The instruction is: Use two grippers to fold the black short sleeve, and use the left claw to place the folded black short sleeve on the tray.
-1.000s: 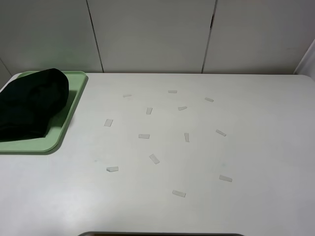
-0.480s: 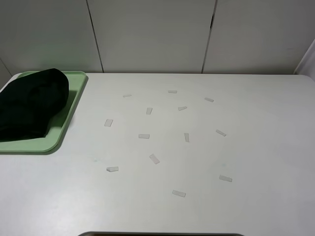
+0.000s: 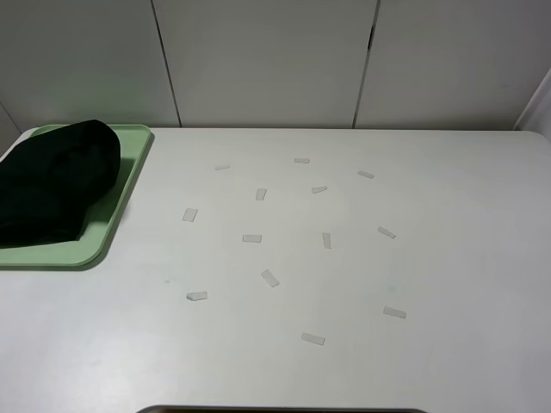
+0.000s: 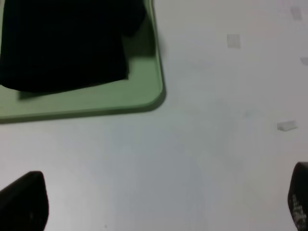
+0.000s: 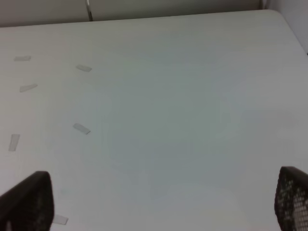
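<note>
The folded black cloth short sleeve lay bundled on the pale green plastic tray at the far left corner of the white tabletop, its bulk filling most of the tray and reaching the tray's left side. We judged the task essentially done. Our left gripper hung empty near the tray's corner with its jaws spread wide; our right gripper was likewise parted and empty over the right half. Small pale tape strips dotted the centre. The loosely mounded cloth could slump and unfold, we thought, or snag on a low-passing finger.
</note>
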You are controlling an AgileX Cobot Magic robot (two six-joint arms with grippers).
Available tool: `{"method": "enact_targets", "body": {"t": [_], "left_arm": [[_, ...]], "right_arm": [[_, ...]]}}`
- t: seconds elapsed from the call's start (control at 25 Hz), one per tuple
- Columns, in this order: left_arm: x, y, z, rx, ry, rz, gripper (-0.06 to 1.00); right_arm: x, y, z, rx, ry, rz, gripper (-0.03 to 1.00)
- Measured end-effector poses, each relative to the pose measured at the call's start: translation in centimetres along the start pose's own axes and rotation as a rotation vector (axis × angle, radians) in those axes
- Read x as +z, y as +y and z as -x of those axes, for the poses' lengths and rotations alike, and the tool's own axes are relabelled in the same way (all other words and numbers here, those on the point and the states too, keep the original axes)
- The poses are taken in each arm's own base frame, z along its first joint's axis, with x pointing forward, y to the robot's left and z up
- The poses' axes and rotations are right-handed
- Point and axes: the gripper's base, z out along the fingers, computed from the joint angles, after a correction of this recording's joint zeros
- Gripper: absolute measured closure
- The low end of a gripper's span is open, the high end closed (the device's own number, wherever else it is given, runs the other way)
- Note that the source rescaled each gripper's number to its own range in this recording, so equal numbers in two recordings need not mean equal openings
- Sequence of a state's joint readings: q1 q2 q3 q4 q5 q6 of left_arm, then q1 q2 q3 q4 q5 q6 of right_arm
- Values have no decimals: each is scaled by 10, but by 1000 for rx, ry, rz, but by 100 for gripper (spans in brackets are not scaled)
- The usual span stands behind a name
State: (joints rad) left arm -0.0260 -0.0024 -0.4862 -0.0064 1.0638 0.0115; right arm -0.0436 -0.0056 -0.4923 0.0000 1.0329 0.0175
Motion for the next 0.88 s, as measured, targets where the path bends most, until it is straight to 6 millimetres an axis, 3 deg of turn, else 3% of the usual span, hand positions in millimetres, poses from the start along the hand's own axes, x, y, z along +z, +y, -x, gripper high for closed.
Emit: {"method": "enact_targets", "body": {"t": [0.88], "left_arm": [[0, 0, 0, 14, -1, -2, -5]], "right_arm": [[0, 0, 0, 0, 0, 0, -3]]}}
